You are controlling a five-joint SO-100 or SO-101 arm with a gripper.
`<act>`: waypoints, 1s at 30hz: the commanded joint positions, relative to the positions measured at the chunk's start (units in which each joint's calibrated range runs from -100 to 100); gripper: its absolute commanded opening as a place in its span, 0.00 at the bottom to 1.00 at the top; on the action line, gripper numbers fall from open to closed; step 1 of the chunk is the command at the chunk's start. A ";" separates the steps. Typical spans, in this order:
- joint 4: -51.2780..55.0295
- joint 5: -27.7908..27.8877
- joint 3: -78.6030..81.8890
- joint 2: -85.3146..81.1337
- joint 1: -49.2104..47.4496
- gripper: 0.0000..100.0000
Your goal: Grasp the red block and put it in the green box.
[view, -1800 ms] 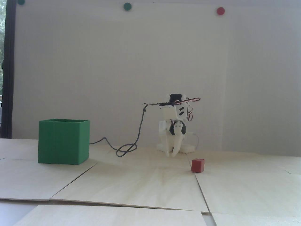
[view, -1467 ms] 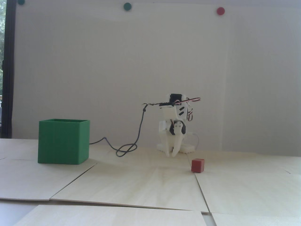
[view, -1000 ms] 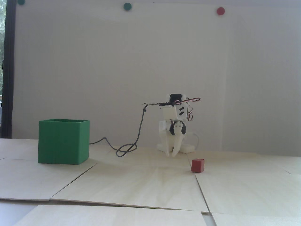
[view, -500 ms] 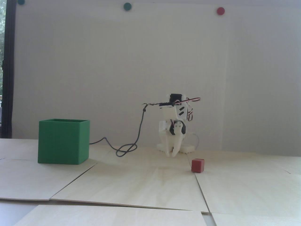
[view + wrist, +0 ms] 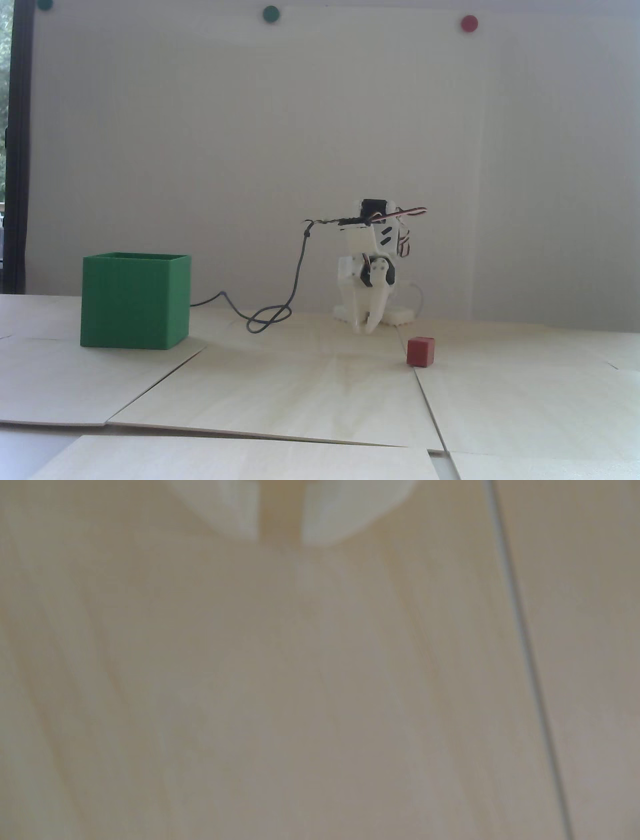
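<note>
The red block [image 5: 420, 352], a small dark-red cube, sits on the pale wood boards right of centre in the fixed view. At the left stands the green box [image 5: 132, 302], open at the top. My white gripper [image 5: 366, 327] hangs tips-down just above the boards in front of the arm's base, behind and left of the block and far right of the box. Its jaws stand shut to a narrow slit with nothing in it. The wrist view shows only the gripper [image 5: 281, 539] tips over bare wood; neither block nor box appears there.
A dark cable [image 5: 295, 280] loops on the boards between the box and the arm. Seams between the wood boards [image 5: 310, 390] run across the floor, and one seam [image 5: 526, 653] shows in the wrist view. Round magnets, green [image 5: 270, 13] and red [image 5: 469, 23], sit on the back wall.
</note>
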 commanded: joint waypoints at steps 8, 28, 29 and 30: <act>0.91 0.19 0.64 0.15 -0.21 0.02; -18.57 -0.17 -43.99 42.55 0.20 0.03; -18.65 -0.17 -49.31 47.52 0.76 0.03; -19.07 -0.17 -55.35 53.21 1.64 0.03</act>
